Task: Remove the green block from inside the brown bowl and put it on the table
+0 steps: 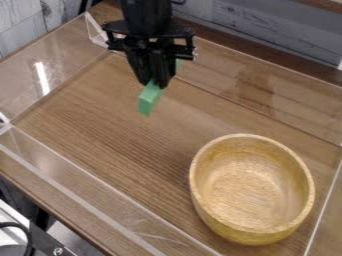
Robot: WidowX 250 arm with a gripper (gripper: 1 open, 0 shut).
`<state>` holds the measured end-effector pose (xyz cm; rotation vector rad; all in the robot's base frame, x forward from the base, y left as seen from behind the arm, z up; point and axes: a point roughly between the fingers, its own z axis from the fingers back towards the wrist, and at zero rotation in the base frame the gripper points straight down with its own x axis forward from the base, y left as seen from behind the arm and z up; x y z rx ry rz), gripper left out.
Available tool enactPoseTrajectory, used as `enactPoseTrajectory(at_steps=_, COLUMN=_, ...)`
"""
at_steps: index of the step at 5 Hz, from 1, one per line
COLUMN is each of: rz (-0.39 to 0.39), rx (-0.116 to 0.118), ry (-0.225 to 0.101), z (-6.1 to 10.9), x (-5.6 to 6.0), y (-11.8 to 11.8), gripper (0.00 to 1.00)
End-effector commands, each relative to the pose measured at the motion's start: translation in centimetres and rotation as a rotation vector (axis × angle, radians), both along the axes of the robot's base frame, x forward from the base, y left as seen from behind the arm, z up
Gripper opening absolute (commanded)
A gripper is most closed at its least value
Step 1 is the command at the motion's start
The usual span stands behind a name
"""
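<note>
The green block (150, 98) hangs crosswise above the table (120, 150), its middle pinched between the black fingers of my gripper (154, 82), which is shut on it and points straight down. It sits a little above the wood surface in the upper left-middle of the view. The brown bowl (251, 187) stands at the lower right with nothing inside it, well apart from the gripper.
Low clear plastic walls (54, 70) edge the tabletop on the left, front and back. A grey plank wall (267, 25) runs behind the table. Bare wood-grain surface lies between the block and the bowl.
</note>
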<state>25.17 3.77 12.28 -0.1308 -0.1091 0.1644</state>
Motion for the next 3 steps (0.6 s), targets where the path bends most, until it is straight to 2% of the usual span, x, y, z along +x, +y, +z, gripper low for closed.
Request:
enactPoseTrajectory(at_steps=1, rz=-0.029, rx=0.016, ry=-0.035, z=0.32, x=0.08, y=0.15, gripper=0.0)
enactPoseTrajectory(at_steps=3, rz=-0.075, rx=0.013, ry=-0.038, z=-0.46, x=-0.59, y=-0.76, gripper=0.0)
